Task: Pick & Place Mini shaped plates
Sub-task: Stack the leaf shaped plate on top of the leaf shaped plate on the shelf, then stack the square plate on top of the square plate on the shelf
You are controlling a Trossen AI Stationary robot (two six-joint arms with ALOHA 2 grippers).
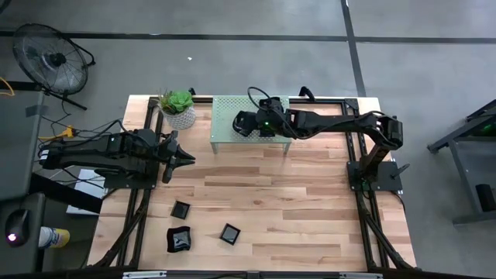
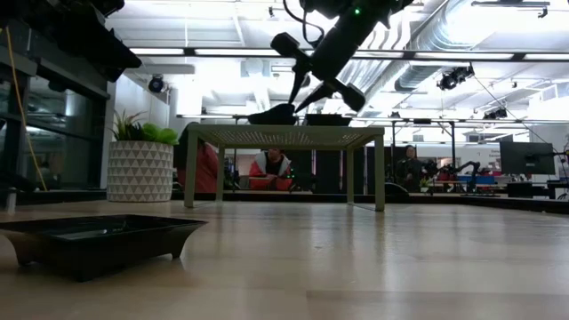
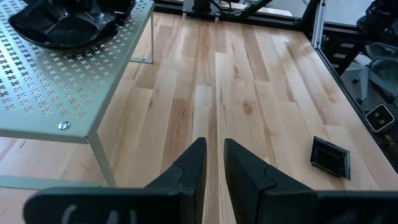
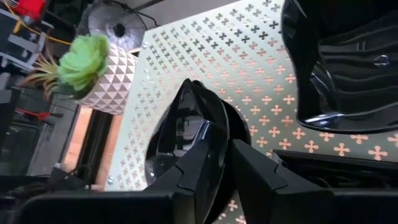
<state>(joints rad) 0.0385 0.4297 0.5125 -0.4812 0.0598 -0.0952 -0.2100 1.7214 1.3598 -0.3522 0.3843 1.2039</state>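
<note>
Jaws of the right gripper (image 1: 239, 124) look slightly parted over the green perforated stand (image 1: 225, 132) in the high view, at a black plate whose shape is hard to make out from there. The left gripper (image 1: 186, 158) hangs above the bare wood table (image 1: 310, 201) with its fingers nearly together, holding nothing. Three mini plates (image 1: 180, 239) lie near the table's front edge on the left side.

From table height, the right gripper's fingers (image 2: 307, 98) slant down to a dark plate (image 2: 271, 116) on the stand top; a wide black dish (image 2: 98, 240) sits close to the lens.

Left wrist view: narrow gap between the fingers (image 3: 193, 171), a square plate (image 3: 329, 155) on the wood.

Right wrist view: fingertips straddle a plate's rim (image 4: 186, 137), possibly loosening, beside the potted plant (image 4: 93, 71).
</note>
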